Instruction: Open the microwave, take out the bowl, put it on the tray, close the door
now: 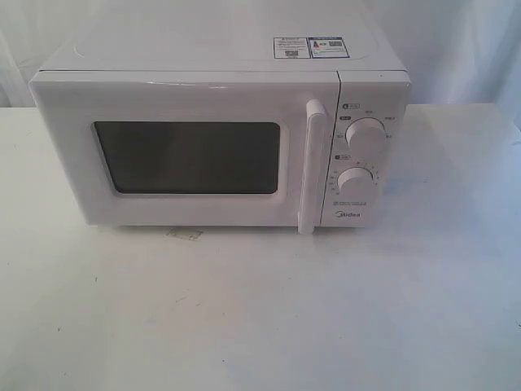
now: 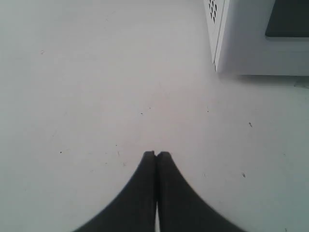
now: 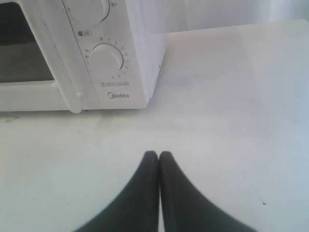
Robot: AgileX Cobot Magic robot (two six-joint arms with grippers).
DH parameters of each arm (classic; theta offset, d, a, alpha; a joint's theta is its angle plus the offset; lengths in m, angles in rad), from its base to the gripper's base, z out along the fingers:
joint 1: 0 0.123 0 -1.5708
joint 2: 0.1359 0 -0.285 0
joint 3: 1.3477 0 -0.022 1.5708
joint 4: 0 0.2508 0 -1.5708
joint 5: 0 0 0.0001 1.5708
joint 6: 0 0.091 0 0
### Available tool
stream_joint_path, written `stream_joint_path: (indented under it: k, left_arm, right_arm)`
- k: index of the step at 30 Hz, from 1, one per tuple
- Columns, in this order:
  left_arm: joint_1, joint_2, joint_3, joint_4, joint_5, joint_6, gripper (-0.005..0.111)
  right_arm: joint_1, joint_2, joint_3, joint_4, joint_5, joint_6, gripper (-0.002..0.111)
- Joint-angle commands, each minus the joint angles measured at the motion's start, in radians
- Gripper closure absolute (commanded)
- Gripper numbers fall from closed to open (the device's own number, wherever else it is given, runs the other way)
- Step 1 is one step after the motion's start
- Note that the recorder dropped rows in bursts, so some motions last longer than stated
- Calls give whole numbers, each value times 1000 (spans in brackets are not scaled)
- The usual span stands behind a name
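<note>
Exterior view: microwave (image 1: 220, 61) reads "Midea" (grey, under knobs (image 1: 356, 181)), door (image 1: 187, 98) closed; left tool (image 2: 156, 153), right tool (image 3: 158, 153) pressed together.

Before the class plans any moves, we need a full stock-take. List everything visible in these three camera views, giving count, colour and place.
microwave: 1, white, standing on the table, middle of the exterior view
door: 1, white, front of the microwave, closed
window: 1, dark, set in the door
handle: 1, white, vertical bar at the door's right edge
knobs: 2, white, one above the other, right of the handle
stickers: 2, white with blue, side by side on the microwave's top
table: 1, white, under the microwave
cloth backdrop: 1, white, behind the microwave
left gripper: 1, black, shut, over the table by the microwave's left front corner
right gripper: 1, black, shut, over the table before the knob side
</note>
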Motion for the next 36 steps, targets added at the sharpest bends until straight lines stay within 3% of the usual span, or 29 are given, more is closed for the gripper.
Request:
stream_joint_path:
  k: [1, 6, 13, 21, 27, 33, 36]
  left_arm:
    - [3, -5, 3, -3, 0, -1, 107]
    - [3, -5, 3, -3, 0, -1, 107]
    - [3, -5, 3, -3, 0, -1, 107]
    - [3, -5, 3, -3, 0, -1, 107]
    - [3, -5, 3, -3, 0, -1, 107]
    - [3, -5, 3, -3, 0, -1, 107]
    - [3, -5, 3, -3, 0, -1, 107]
  right_arm:
    - [-7, -5, 5, -1, 6, -12, 108]
    - [-7, -5, 5, -1, -9, -12, 108]
    - [-7, -5, 5, -1, -323, -12, 108]
    - [-7, -5, 5, -1, -484, -11, 108]
    - [-7, -5, -18, -1, -901, 65, 108]
    - [-7, 55, -293, -25, -673, 97, 108]
    - [-7, 178, -439, -25, -437, 102, 108]
